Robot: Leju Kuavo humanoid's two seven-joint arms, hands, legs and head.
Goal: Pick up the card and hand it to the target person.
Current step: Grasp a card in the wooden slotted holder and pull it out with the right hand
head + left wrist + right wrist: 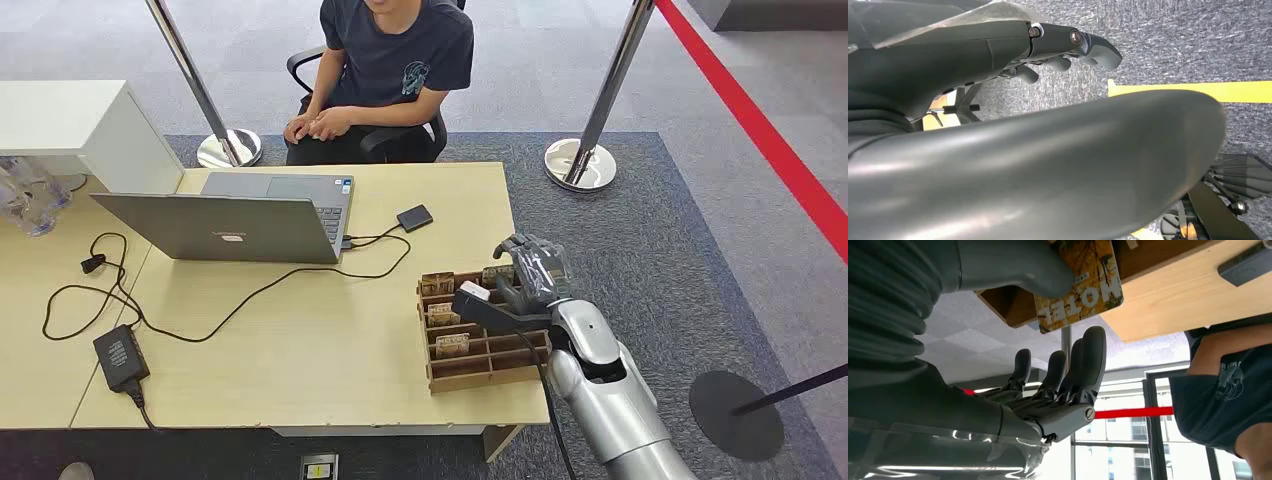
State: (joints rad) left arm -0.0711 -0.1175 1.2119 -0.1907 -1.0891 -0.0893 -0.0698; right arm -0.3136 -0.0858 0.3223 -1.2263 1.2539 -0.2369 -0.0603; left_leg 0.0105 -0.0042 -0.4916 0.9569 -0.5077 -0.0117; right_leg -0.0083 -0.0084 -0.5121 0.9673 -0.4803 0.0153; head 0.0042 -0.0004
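A wooden card tray (482, 362) with several slots stands at the desk's front right corner, with cards upright in it. My right hand (530, 277) reaches over the tray's far right corner. In the right wrist view a card (1083, 282) printed HOTEL stands between the thumb (1023, 267) and the extended fingers (1088, 360). The thumb lies against the card's face, and the fingers stay a little apart from it. The target person (395, 60) in a dark T-shirt sits in a chair behind the desk. My left hand (1068, 47) hangs over grey carpet, holding nothing.
An open laptop (235, 225) sits mid-desk with a black cable (250, 295) running to a power brick (120, 355). A small black device (414, 217) lies near the far edge. Two stanchion posts (580, 160) stand behind the desk, and a red barrier belt (760, 130) runs at right.
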